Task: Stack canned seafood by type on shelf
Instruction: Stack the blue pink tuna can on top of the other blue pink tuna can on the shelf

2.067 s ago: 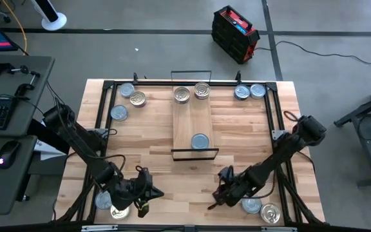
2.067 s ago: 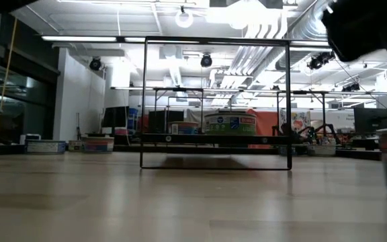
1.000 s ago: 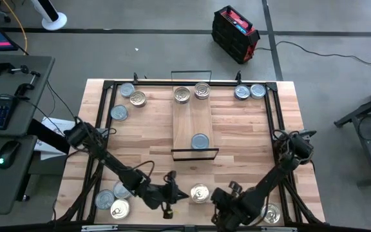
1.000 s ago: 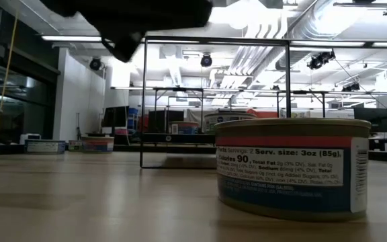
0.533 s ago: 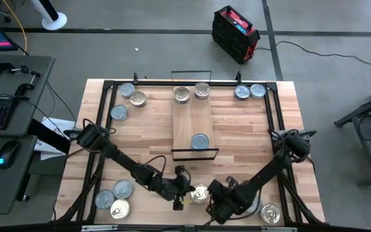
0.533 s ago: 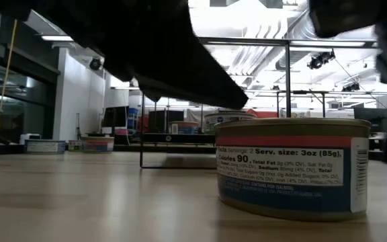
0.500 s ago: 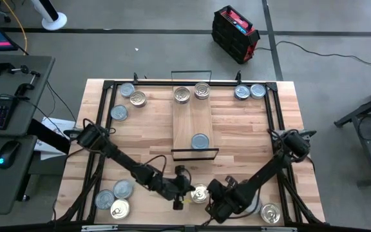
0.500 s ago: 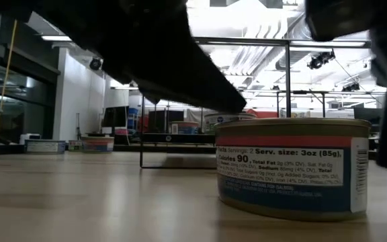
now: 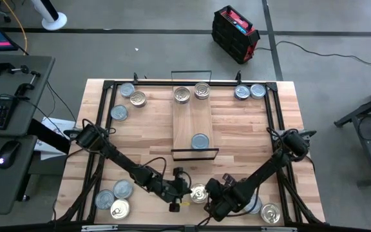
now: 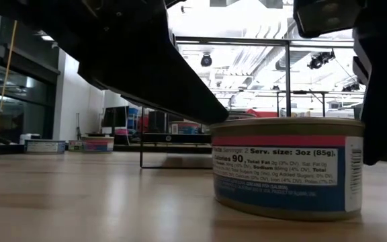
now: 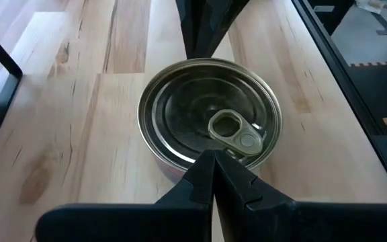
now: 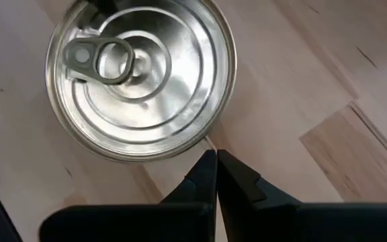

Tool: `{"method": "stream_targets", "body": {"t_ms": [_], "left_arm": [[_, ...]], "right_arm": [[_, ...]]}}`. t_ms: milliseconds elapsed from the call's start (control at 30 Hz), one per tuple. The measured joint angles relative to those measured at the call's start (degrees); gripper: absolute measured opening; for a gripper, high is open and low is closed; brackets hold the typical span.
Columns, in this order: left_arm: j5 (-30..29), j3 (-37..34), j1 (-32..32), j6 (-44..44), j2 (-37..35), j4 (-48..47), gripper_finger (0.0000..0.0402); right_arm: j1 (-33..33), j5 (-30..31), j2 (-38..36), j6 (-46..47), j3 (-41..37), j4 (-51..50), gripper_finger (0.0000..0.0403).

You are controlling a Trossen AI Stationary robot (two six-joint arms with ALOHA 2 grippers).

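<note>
A tin of canned seafood with a silver ring-pull lid (image 9: 199, 193) stands upright on the tabletop near the near edge, in the middle. My left gripper (image 11: 213, 161) is shut at the tin's left side. My right gripper (image 12: 216, 160) is shut at its right side. The shelf (image 9: 192, 119) lies farther back in the middle. Two ring-pull tins (image 9: 181, 95) (image 9: 202, 90) sit at its far end and one blue-grey-topped tin (image 9: 199, 142) at its near end. My left gripper lays its shut fingertips (image 10: 215, 113) on the left edge of the tin's top rim (image 11: 192, 156). It comes slanting down from the table's left. The tin stands flat on the table. My right gripper sets its shut fingertips (image 10: 376, 128) against the tin's right side, beside the rim (image 12: 205, 138), coming steeply from above.
Loose tins lie near left (image 9: 113, 198), near right (image 9: 270, 213), far left (image 9: 129, 98) and far right (image 9: 249, 91). A black frame (image 9: 102, 122) runs round the table's edges. Bare wood lies between the shelf and the held tin.
Both shut grippers have closed in on the ring-pull tin and the left one has come down. The left one has gone toward the table's right and the right one toward the table's left, until their tips stand at the tin's two sides.
</note>
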Motion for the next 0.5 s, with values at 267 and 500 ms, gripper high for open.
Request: {"method": "stream_targets", "body": {"t_ms": [267, 500], "left_arm": [[0.0, -0.1, -0.1, 0.6, -0.1, -1.3, 0.0], [-0.2, 0.0, -0.4, 0.6, -0.2, -4.1, 0.0]], "right_arm": [[-1.6, -0.4, 0.0, -1.8, 0.0, 2.2, 0.0], [-1.8, -0.4, 0.0, -2.9, 3.3, 0.9, 0.0]]}}
